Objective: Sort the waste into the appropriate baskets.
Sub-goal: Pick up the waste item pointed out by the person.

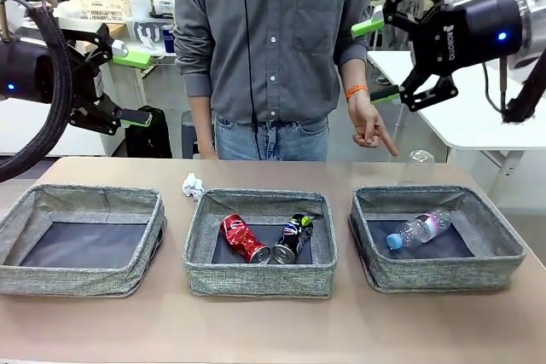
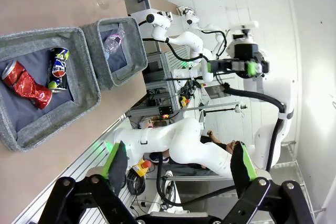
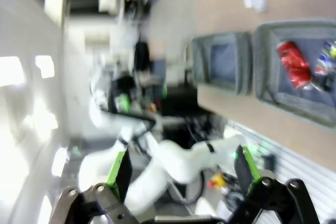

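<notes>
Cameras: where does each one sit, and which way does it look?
Front view: on the robot's side, facing the person across the table; left gripper and right gripper show, open.
Left wrist view: on the left wrist, rolled sideways, looking past its fingers along the table.
Right wrist view: on the right wrist, blurred, past its fingers toward the table.
Shared: both wrist views see the crushed red can.

Left hand (image 1: 134, 88) raised, spread wide, right hand (image 1: 375, 62) likewise

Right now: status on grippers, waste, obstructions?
Left gripper, right gripper open, raised, empty. Red can, dark can in middle basket; bottle in right basket; crumpled paper, clear cup on table. Person's hand points down near cup.
</notes>
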Controlling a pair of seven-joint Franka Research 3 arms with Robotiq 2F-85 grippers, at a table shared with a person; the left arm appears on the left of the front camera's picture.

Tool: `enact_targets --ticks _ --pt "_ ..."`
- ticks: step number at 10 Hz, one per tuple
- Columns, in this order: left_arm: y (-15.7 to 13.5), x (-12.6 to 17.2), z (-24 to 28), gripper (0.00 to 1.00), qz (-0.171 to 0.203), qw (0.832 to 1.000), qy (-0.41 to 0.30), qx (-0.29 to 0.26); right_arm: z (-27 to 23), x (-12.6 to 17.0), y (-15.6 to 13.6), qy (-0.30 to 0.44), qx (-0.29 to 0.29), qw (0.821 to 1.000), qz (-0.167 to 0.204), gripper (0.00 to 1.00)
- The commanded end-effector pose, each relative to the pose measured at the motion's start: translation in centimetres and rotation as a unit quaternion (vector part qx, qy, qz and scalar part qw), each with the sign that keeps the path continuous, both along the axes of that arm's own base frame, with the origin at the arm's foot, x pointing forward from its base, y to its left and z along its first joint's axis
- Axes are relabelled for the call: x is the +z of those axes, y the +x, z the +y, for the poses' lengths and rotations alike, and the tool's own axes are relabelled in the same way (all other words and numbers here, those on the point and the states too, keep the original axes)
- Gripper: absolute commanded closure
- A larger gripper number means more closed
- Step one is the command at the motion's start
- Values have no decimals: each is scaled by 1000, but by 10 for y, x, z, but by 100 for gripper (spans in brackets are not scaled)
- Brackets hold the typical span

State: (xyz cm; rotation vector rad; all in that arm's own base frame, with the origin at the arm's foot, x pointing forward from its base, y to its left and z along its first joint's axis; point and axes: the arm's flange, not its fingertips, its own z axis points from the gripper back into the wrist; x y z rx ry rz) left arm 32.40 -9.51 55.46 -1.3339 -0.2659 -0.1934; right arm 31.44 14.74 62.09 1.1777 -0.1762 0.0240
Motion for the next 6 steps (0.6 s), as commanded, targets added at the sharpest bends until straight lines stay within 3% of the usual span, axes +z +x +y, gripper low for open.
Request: enact_targets --ticks 1,2,3,4,5,6 --pt "-1 3 0 0 3 1000 -1 3 2 12 22 97 328 901 -265 0" --pt "-1 3 0 0 3 1000 -1 3 3 23 22 144 440 811 -357 0" --pt "-1 3 0 0 3 1000 -1 3 0 34 16 209 529 692 -445 0" --pt "-1 3 0 0 3 1000 -1 3 -3 35 10 225 579 608 -494 0" --pt "-1 3 0 0 3 1000 -1 3 -2 34 1 195 584 602 -509 0" --pt "-1 3 0 0 3 1000 -1 3 -1 40 -15 101 530 680 -497 0"
